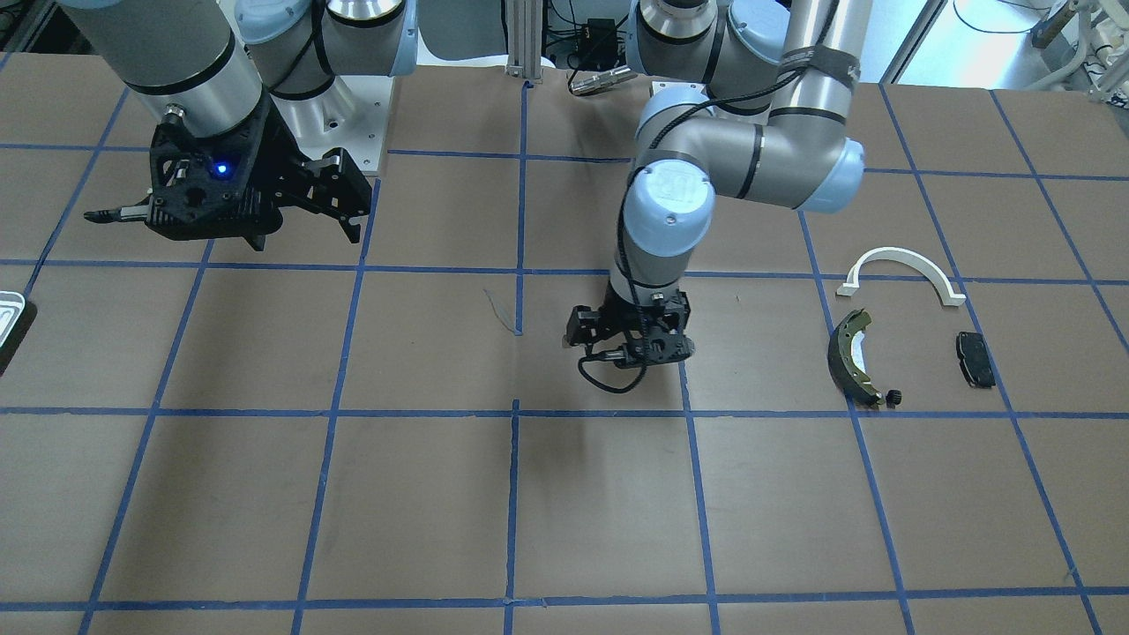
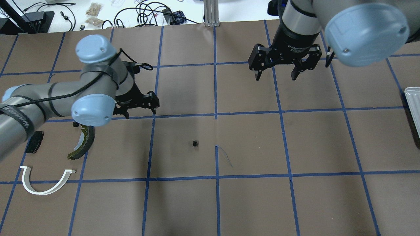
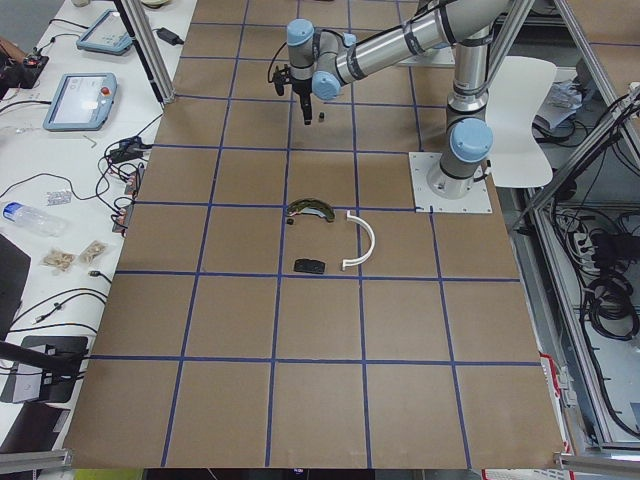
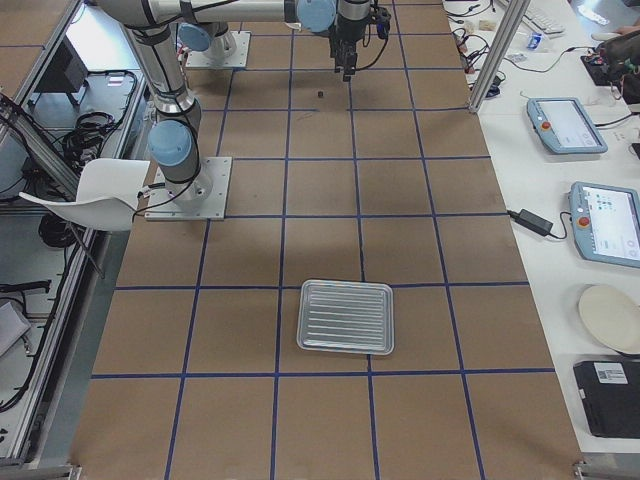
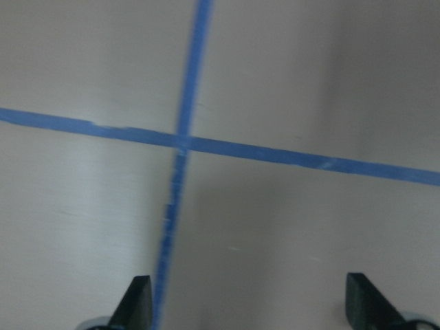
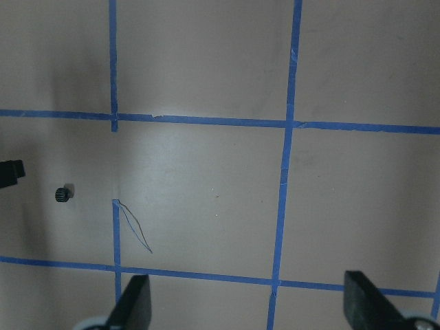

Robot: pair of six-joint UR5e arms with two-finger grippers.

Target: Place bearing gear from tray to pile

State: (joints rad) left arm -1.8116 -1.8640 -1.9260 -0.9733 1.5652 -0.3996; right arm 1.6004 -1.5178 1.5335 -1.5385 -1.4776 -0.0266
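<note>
A tiny black bearing gear (image 2: 196, 143) lies alone on the brown table near its middle; it also shows in the right wrist view (image 6: 63, 194). A second tiny gear (image 1: 893, 397) lies at the tip of the brake shoe (image 1: 847, 353) in the pile, with the white arc (image 1: 900, 256) and the black pad (image 1: 975, 357). My left gripper (image 2: 139, 109) is open and empty, between the pile and the lone gear. My right gripper (image 2: 275, 75) is open and empty, raised, apart from the gear. The tray (image 4: 304, 318) holds nothing I can see.
The tray's white rim (image 2: 412, 98) shows at the overhead view's right edge. Blue tape lines grid the brown table. A thin pen-like mark (image 2: 224, 155) lies right of the lone gear. The left arm's elbow (image 2: 93, 109) is well away from the brake shoe.
</note>
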